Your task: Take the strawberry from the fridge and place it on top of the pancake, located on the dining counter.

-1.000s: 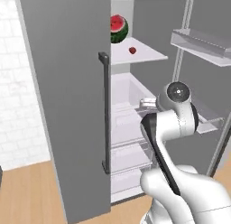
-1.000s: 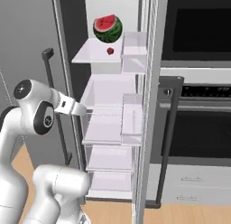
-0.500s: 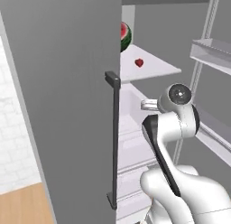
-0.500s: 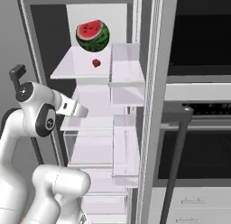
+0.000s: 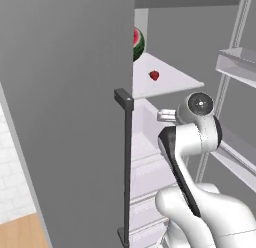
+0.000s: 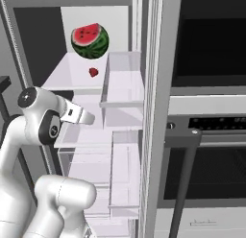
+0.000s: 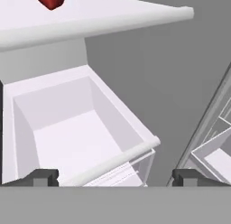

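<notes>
The strawberry (image 6: pixel 93 72) sits on a white shelf (image 5: pixel 175 82) high in the fridge (image 5: pixel 65 117), just in front of the big watermelon (image 6: pixel 90 41). The gripper (image 7: pixel 115 177) is lower down, under that shelf, by a white drawer (image 7: pixel 76 137). Its two fingertips (image 7: pixel 43 177) are wide apart and hold nothing.
</notes>
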{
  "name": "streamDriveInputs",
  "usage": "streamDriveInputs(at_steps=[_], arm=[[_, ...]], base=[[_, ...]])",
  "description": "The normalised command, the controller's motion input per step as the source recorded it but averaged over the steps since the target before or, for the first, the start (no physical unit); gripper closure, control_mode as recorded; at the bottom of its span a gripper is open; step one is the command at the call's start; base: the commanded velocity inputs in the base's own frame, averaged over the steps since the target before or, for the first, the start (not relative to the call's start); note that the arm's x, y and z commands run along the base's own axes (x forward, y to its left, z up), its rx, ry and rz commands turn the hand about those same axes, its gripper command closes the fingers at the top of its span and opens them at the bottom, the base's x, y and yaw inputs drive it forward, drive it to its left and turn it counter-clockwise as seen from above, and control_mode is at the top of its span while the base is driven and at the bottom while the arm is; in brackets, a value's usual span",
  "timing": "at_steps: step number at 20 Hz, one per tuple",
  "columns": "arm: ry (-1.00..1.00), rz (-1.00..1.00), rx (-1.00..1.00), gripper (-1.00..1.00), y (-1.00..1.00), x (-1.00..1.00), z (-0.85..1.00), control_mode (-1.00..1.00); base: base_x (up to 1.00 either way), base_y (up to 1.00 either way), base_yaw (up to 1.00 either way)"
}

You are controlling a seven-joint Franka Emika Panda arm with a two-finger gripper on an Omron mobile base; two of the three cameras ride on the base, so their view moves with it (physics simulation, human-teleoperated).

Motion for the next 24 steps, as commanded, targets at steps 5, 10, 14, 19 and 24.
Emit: streamDriveInputs(at_steps=[5, 10, 14, 19, 24], arm=[[0.03, 0.05, 0.0, -1.0, -0.06, 0.19, 0.0, -1.0], [0.0, 0.03, 0.0, -1.0, 0.05, 0.52, 0.56, -1.0], [0.02, 0.0, 0.0, -1.0, 0.3, 0.71, 0.81, -1.0], [0.04, 0.0, 0.0, -1.0, 0.06, 0.55, 0.84, -1.0], [0.0, 0.04, 0.0, -1.0, 0.0, 0.35, 0.29, -1.0]], base=[[0.49, 0.0, 0.01], [0.0, 0.0, 0.0], [0.0, 0.0, 0.0], [0.0, 0.0, 0.0], [0.0, 0.0, 0.0]])
